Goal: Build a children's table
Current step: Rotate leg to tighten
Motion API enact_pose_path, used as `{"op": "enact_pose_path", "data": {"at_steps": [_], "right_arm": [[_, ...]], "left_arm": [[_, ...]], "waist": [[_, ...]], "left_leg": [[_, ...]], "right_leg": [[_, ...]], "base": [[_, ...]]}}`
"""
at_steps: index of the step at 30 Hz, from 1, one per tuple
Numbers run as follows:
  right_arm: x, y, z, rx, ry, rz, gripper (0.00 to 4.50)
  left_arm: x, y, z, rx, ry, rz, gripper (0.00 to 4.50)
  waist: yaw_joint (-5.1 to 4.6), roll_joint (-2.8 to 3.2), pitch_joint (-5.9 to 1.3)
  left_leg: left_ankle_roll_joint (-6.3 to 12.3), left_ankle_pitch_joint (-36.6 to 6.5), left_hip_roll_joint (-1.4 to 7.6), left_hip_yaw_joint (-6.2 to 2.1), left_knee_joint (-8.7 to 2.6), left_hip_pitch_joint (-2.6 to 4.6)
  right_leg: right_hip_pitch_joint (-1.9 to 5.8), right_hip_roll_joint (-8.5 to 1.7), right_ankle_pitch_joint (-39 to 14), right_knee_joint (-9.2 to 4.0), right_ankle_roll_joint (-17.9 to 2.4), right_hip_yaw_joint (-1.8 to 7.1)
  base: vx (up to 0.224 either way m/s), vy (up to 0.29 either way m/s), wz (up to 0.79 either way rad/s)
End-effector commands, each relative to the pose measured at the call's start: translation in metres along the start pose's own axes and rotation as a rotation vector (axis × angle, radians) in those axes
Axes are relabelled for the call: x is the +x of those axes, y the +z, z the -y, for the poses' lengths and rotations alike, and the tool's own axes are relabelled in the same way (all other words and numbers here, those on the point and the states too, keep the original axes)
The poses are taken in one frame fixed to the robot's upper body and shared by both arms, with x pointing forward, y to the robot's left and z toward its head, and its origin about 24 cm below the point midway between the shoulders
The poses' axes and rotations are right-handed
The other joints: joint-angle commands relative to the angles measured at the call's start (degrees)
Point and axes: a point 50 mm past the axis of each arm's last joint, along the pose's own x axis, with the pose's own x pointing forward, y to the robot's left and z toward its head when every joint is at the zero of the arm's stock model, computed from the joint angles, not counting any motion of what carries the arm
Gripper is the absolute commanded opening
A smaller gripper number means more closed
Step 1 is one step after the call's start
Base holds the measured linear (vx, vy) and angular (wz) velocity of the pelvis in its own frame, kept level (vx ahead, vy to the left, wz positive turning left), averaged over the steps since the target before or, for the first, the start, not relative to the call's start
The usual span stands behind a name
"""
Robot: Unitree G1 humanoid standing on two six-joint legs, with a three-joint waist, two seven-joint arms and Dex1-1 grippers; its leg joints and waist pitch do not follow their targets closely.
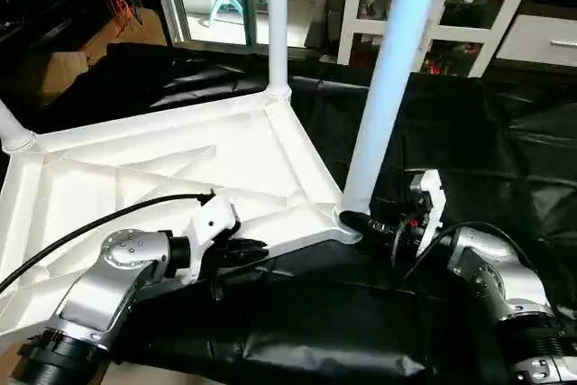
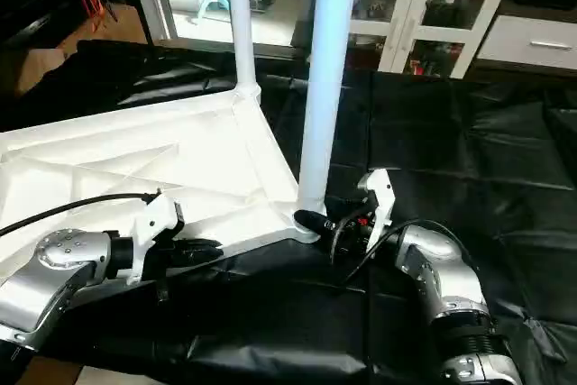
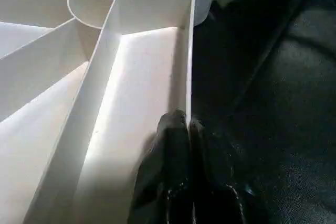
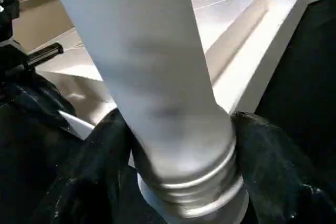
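Note:
The children's table lies upside down on black cloth, its white ribbed tabletop (image 1: 180, 169) facing up. Three white legs stand in corner sockets: one at the near right corner (image 1: 388, 87), one at the far corner (image 1: 278, 15), and one at the left edge (image 1: 11, 128). My left gripper (image 1: 257, 250) is shut on the tabletop's near rim (image 3: 187, 51), one black finger (image 3: 170, 145) on each side of the thin wall. My right gripper (image 2: 311, 218) is closed around the base of the near right leg (image 4: 157, 77), just above its socket, with its fingers (image 4: 105, 150) pressing both sides.
Black cloth (image 1: 469, 142) covers the floor around the tabletop, wrinkled on the right. White glass-door cabinets (image 1: 469, 6) stand behind. A cardboard box (image 1: 63, 69) sits at the far left. A black cable (image 1: 99, 223) arcs over the tabletop to my left arm.

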Motion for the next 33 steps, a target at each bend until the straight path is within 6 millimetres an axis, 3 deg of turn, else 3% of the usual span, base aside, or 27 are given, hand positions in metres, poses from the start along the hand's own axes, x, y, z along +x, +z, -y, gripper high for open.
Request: {"op": "enact_pose_path", "data": {"at_steps": [1, 3, 6, 8, 9, 10, 11, 12, 13, 14, 15, 17, 18, 20, 22, 23, 24, 28, 33], "right_arm": [[0.013, 0.009, 0.002, -0.043, -0.092, 0.035, 2.64], [0.017, -0.004, 0.006, -0.021, -0.228, 0.003, 2.63], [0.022, -0.018, 0.006, 0.032, -0.339, -0.013, 2.62], [0.029, -0.030, 0.004, 0.090, -0.441, -0.022, 2.61], [0.034, -0.037, 0.004, 0.135, -0.527, -0.028, 2.61], [0.038, -0.040, 0.004, 0.174, -0.581, -0.030, 2.61], [0.044, -0.046, 0.004, 0.239, -0.661, -0.032, 2.61], [0.048, -0.050, 0.003, 0.285, -0.707, -0.035, 2.61], [0.055, -0.054, 0.000, 0.324, -0.744, -0.043, 2.61], [0.059, -0.054, -0.002, 0.323, -0.750, -0.050, 2.61], [0.065, -0.052, -0.005, 0.299, -0.732, -0.043, 2.61], [0.068, -0.049, -0.007, 0.294, -0.710, -0.025, 2.61], [0.068, -0.042, -0.007, 0.284, -0.664, 0.017, 2.61], [0.065, -0.034, -0.005, 0.249, -0.618, 0.062, 2.61], [0.058, -0.026, -0.001, 0.213, -0.584, 0.093, 2.61], [0.057, -0.025, -0.001, 0.208, -0.582, 0.096, 3.17], [0.052, -0.022, 0.003, 0.177, -0.577, 0.104, 3.17], [0.033, -0.005, 0.012, 0.097, -0.527, 0.145, 3.59], [0.001, 0.023, 0.009, 0.028, -0.228, 0.169, 4.02]], "left_arm": [[0.017, -0.020, 0.005, -0.086, 0.061, -0.097, 0.00], [0.029, -0.014, 0.003, -0.132, 0.137, -0.074, 0.00], [0.043, -0.008, 0.001, -0.178, 0.216, -0.055, 0.00], [0.060, 0.001, 0.000, -0.244, 0.290, -0.024, 0.00], [0.071, 0.008, -0.002, -0.285, 0.339, -0.002, 0.00], [0.078, 0.012, -0.001, -0.295, 0.356, 0.006, 0.00], [0.088, 0.021, 0.000, -0.300, 0.371, 0.025, 0.00], [0.096, 0.027, 0.002, -0.299, 0.372, 0.036, 0.00], [0.105, 0.036, 0.006, -0.294, 0.359, 0.053, 0.00], [0.110, 0.041, 0.008, -0.284, 0.340, 0.068, 0.00], [0.115, 0.047, 0.013, -0.265, 0.303, 0.078, 0.00], [0.115, 0.048, 0.015, -0.253, 0.287, 0.076, 0.00], [0.112, 0.044, 0.016, -0.235, 0.264, 0.067, 0.00], [0.105, 0.037, 0.015, -0.222, 0.247, 0.054, 0.00], [0.098, 0.028, 0.014, -0.210, 0.233, 0.036, 0.00], [0.097, 0.027, 0.014, -0.209, 0.232, 0.034, 0.00], [0.092, 0.024, 0.012, -0.207, 0.233, 0.029, 0.00], [0.077, 0.013, 0.007, -0.191, 0.221, 0.012, 0.00], [0.060, 0.002, 0.000, -0.171, 0.209, -0.028, 0.00]], "waist": [[0.43, -0.43, -2.48], [0.46, -0.39, -2.34], [0.44, -0.72, -2.13], [0.57, -0.70, -1.71], [0.56, -0.72, -1.68], [0.73, -0.41, -1.27], [0.52, -0.96, -1.01], [0.66, -1.03, -1.10], [0.61, -0.94, -1.08], [0.58, -0.39, -0.94], [0.61, -0.42, -1.33], [0.82, -0.12, -1.68], [0.95, -0.32, -1.79], [0.86, -0.54, -1.83], [0.87, -0.60, -2.26], [0.87, -0.58, -2.39], [0.80, -0.68, -2.41], [0.75, -0.68, -2.71], [0.96, -0.45, -3.48]], "left_leg": [[6.77, -2.49, 2.05, -0.33, -3.26, 1.12], [4.86, -4.24, 2.07, -0.34, -3.55, 1.28], [3.79, -6.37, 2.05, -0.24, -3.73, 1.34], [1.74, -10.40, 1.98, -0.14, -4.09, 1.66], [1.18, -11.17, 1.96, -0.04, -4.12, 1.75], [-0.07, -14.55, 1.91, -0.08, -4.41, 2.09], [-1.19, -18.89, 1.57, 0.04, -4.53, 2.45], [-1.55, -20.86, 1.63, -0.08, -4.59, 2.91], [-1.63, -20.98, 1.63, -0.12, -4.74, 2.88], [-2.31, -22.59, 1.64, -0.29, -4.94, 3.14], [-2.49, -21.69, 1.72, -0.61, -5.32, 2.55], [-2.19, -19.28, 1.71, -0.65, -5.51, 2.13], [-1.13, -17.81, 1.69, -0.43, -5.47, 2.03], [-0.18, -17.96, 1.58, -0.38, -5.45, 1.72], [1.65, -13.71, 1.64, -0.27, -5.09, 1.32], [2.31, -12.28, 1.61, -0.24, -4.94, 1.16], [3.68, -10.18, 1.53, -0.10, -4.72, 0.93], [6.09, -6.46, 1.52, -0.01, -4.25, 0.78], [10.84, -0.60, 1.40, 0.06, -3.23, 0.33]], "right_leg": [[1.80, -3.24, 11.39, -3.51, -17.79, 1.28], [1.64, -3.36, 7.30, -3.78, -17.87, 1.25], [1.54, -3.38, 4.01, -4.20, -17.35, 1.40], [1.02, -3.50, -4.27, -5.12, -15.61, 1.58], [0.94, -3.52, -5.82, -5.23, -15.24, 1.63], [0.45, -3.57, -10.86, -5.78, -14.35, 1.66], [0.10, -3.58, -18.25, -6.45, -12.24, 1.63], [-0.31, -3.82, -22.48, -6.91, -10.22, 1.74], [-0.37, -3.89, -23.41, -7.08, -9.41, 1.76], [-0.72, -3.89, -24.99, -7.52, -8.10, 1.69], [-0.02, -3.90, -22.81, -7.28, -7.15, 1.50], [0.38, -3.80, -18.25, -6.97, -6.68, 1.41], [0.32, -3.62, -13.60, -6.82, -6.98, 1.45], [0.48, -3.71, -13.23, -6.77, -7.75, 1.37], [0.89, -3.85, -7.73, -6.38, -8.97, 1.28], [1.07, -3.87, -5.73, -6.18, -9.46, 1.24], [1.22, -3.83, -2.88, -6.00, -10.31, 1.15], [1.67, -3.80, 1.72, -5.46, -12.47, 0.94], [1.95, -3.59, 13.71, -4.17, -14.29, 0.76]], "base": [[0.000, 0.000, 0.00], [0.000, 0.000, 0.00], [0.000, 0.000, 0.00], [0.000, 0.000, 0.00], [0.000, 0.000, 0.00], [0.000, 0.000, 0.00], [0.000, 0.000, 0.00], [0.000, 0.000, 0.00], [0.000, 0.000, 0.00], [0.000, 0.000, 0.00], [0.000, 0.000, 0.00], [0.000, 0.000, 0.00], [0.000, 0.000, 0.00], [0.000, 0.000, 0.00], [0.000, 0.000, 0.00], [0.000, 0.000, 0.00], [0.000, 0.000, 0.00], [0.000, 0.000, 0.00], [0.000, 0.000, 0.00]]}}
